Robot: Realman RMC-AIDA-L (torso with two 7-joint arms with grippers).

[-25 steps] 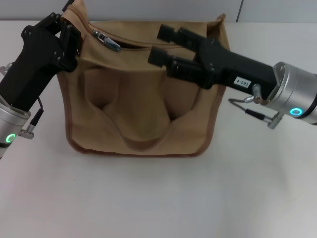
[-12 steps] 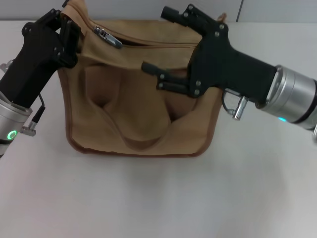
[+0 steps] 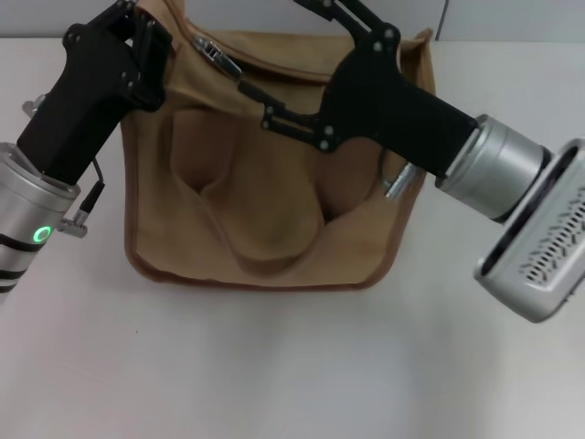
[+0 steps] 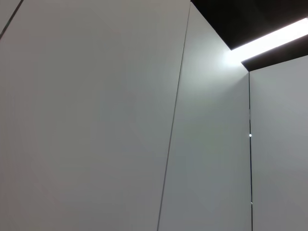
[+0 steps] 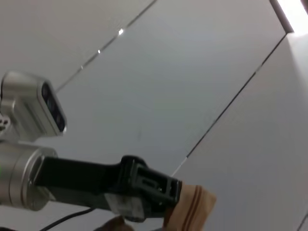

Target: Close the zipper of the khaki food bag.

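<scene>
Upright on the white worktop [image 3: 274,366], the khaki food bag [image 3: 265,192] sits at the centre of the head view, its front pockets and U-shaped pocket edge [image 3: 265,247] facing the camera. Across its top runs the zipper [image 3: 274,78], the silver pull tab [image 3: 215,55] lying near the bag's left end, with the line to the right of it gaping open. The left gripper [image 3: 146,41] is clenched on the bag's upper left corner, fabric bunched up between its black jaws; the right wrist view shows the same grip from the far side, tan cloth [image 5: 190,207] pinched at the tip of the left gripper [image 5: 166,192]. The right gripper [image 3: 274,64] reaches in over the bag's top from the right, its jaws spread wide apart: one thin finger [image 3: 283,119] stretches along the zipper toward the pull tab, the other rises past the upper edge of the view. It grasps nothing. The left wrist view shows only pale wall panels [image 4: 96,120] and a strip of ceiling light [image 4: 269,43]
</scene>
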